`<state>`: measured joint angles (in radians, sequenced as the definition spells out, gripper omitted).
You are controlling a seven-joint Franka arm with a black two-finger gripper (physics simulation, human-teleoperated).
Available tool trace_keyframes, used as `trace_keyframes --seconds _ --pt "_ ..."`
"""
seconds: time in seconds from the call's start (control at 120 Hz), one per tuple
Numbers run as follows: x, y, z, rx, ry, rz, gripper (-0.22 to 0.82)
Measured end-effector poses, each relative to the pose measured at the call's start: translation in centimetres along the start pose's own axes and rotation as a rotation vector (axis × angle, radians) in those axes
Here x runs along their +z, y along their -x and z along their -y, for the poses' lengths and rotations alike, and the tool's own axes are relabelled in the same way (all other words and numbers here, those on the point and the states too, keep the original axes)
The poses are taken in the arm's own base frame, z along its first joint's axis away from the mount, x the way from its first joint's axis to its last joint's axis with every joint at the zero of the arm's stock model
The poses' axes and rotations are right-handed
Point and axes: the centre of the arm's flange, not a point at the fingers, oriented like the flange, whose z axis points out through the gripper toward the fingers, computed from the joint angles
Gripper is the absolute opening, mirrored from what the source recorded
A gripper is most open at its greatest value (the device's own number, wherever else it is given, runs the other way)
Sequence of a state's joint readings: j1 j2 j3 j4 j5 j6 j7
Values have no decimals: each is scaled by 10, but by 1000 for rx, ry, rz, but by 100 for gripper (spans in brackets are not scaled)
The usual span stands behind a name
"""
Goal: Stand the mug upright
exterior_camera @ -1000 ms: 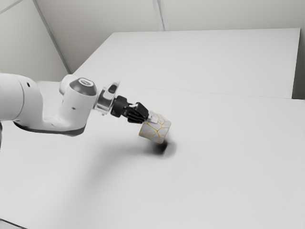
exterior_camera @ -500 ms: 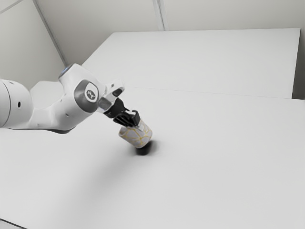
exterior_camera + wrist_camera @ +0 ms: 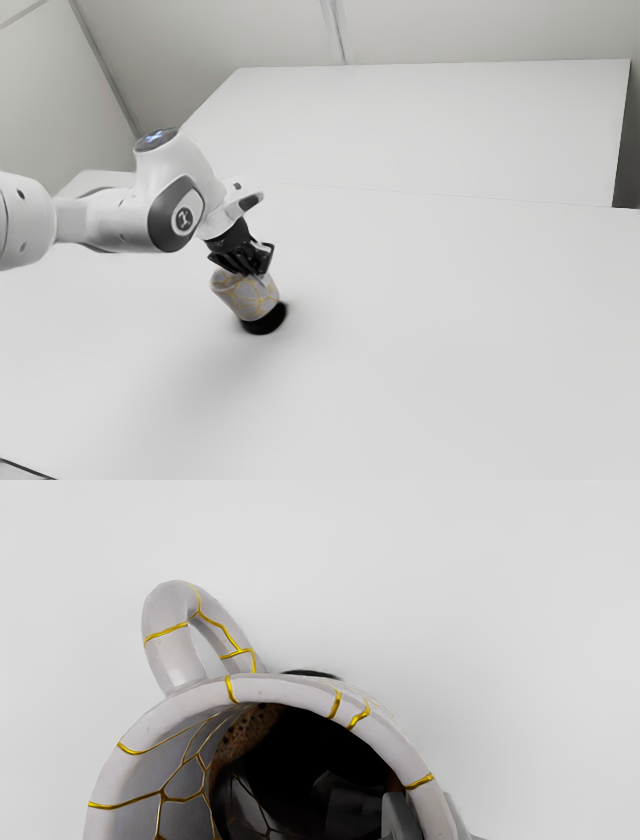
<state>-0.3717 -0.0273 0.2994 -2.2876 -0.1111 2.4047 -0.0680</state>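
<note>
The mug [image 3: 246, 294] has swung toward eight o'clock in the exterior view, tilting less steeply – mouth tipped toward ten. The gripper [image 3: 258, 272] pinches its wall. It is nearer upright but leaning – likely needing more righting before release.

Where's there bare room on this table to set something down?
The widest bare tabletop runs from the mug to the exterior view's right edge. Another bare patch lies between the mug's dark shadow and that view's bottom edge. It's crowded at the mug, with the gripper closed on its wall.
</note>
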Motion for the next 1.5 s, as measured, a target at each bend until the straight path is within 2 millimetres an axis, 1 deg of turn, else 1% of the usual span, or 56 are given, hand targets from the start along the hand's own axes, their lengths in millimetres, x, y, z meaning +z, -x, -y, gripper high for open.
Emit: trace_keyframes --seconds 0.433,0.575,0.808,0.892,1.058,1.158,1.225,1.308,1.375,1.5 --pt "11 17 -22 -152 -154 84 -18" --pt "16 22 -22 -202 -201 108 -18" --pt "35 26 -19 -279 -263 146 -18" --pt "38 27 -19 -298 -276 150 -17" --pt "38 24 -20 -322 -284 145 19" --pt "33 19 -21 -333 -283 134 35" --pt "29 17 -20 -339 -280 128 42" --pt "25 16 -20 -348 -275 123 48" --pt "21 15 -19 -355 -269 118 51" --pt "3 14 -19 -370 -244 108 55"
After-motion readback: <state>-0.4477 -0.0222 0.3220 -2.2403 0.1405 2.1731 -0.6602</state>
